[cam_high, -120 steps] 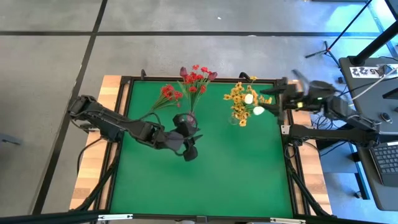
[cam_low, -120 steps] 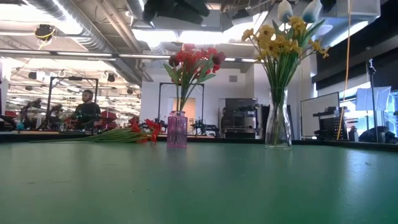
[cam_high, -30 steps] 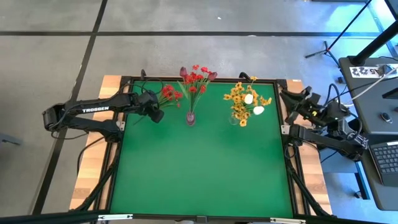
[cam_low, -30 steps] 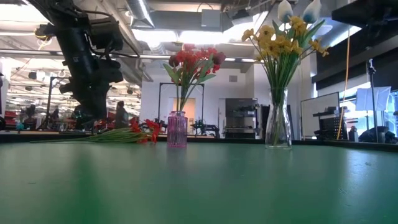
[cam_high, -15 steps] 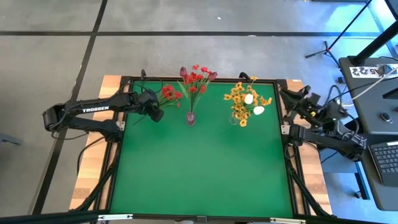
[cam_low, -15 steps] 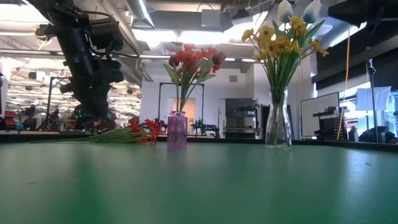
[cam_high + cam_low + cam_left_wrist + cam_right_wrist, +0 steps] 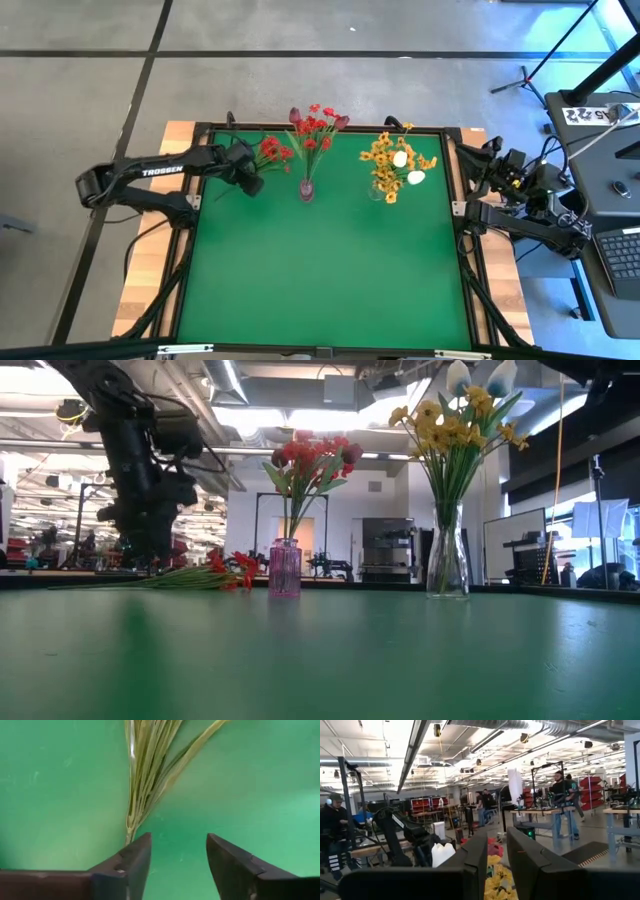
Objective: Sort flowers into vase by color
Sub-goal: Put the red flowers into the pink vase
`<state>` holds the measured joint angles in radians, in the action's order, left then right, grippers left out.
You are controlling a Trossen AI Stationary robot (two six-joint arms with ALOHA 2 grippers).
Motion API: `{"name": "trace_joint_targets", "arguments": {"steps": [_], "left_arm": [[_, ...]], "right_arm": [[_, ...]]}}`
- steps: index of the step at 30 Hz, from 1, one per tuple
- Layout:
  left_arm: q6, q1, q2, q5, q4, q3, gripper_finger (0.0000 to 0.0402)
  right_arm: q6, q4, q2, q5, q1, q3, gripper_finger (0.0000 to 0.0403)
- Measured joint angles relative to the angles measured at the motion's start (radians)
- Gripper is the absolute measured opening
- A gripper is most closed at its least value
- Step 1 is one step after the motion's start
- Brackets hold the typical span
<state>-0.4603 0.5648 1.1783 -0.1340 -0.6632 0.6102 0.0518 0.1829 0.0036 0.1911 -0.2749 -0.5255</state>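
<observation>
L gripper (image 7: 175,851) low over red spray (image 7: 268,152) stems, jaws apart, empty, set for pickup | spray flat on mat, beside pink vase (image 7: 285,568) | R gripper (image 7: 496,851) parked off edge, narrow gap, empty

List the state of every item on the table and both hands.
Loose red spray: lying flat, unheld.
Pink vase: upright, holding red flowers.
Clear vase: upright, holding yellow flowers and white buds.
Left hand: open, just short of the spray's stems.
Right hand: empty, off the table's right edge.
</observation>
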Motion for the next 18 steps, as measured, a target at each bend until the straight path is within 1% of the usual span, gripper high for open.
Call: {"name": "trace_joint_targets", "arguments": {"steps": [3,6,10,14,18], "left_arm": [[0.005,0.004,0.058,-0.022,0.0,0.006,0.0209],[0.021,0.021,0.112,-0.036,0.004,0.025,0.0224],[0.024,0.058,0.183,-0.061,0.007,0.05,0.0229],[0.024,0.101,0.253,-0.063,0.009,0.061,0.0229],[0.026,0.13,0.308,-0.016,0.008,0.069,0.0229]], "right_arm": [[-0.001,0.001,0.0,-0.003,0.0,0.0,0.0072],[-0.005,0.002,0.0,-0.027,0.0,0.0,0.0071],[-0.005,0.009,0.0,-0.027,0.0,0.0,0.0055],[-0.005,0.038,0.0,-0.027,0.0,0.0,0.0031],[0.001,0.08,0.0,-0.027,0.0,0.0,0.0014]]}}
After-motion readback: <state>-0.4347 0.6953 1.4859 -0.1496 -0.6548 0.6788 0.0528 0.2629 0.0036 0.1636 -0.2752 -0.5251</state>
